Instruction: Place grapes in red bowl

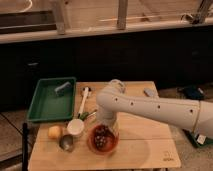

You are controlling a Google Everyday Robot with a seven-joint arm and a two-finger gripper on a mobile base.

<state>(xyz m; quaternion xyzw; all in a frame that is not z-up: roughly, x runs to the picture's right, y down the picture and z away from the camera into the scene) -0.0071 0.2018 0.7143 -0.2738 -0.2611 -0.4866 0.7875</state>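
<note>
The red bowl (110,145) sits on the wooden table (145,150) near the front, left of centre. The dark grapes (101,135) lie inside the bowl's rim. My gripper (106,128) points down directly over the bowl, right at the grapes; I cannot tell whether it touches them. The white arm (150,109) reaches in from the right and bends down to it.
A white cup (75,127), a yellow round fruit (55,132) and a small grey round object (66,143) stand just left of the bowl. A green tray (50,105) holding a grey-blue item is at the back left. A white-handled utensil (83,101) lies beside it.
</note>
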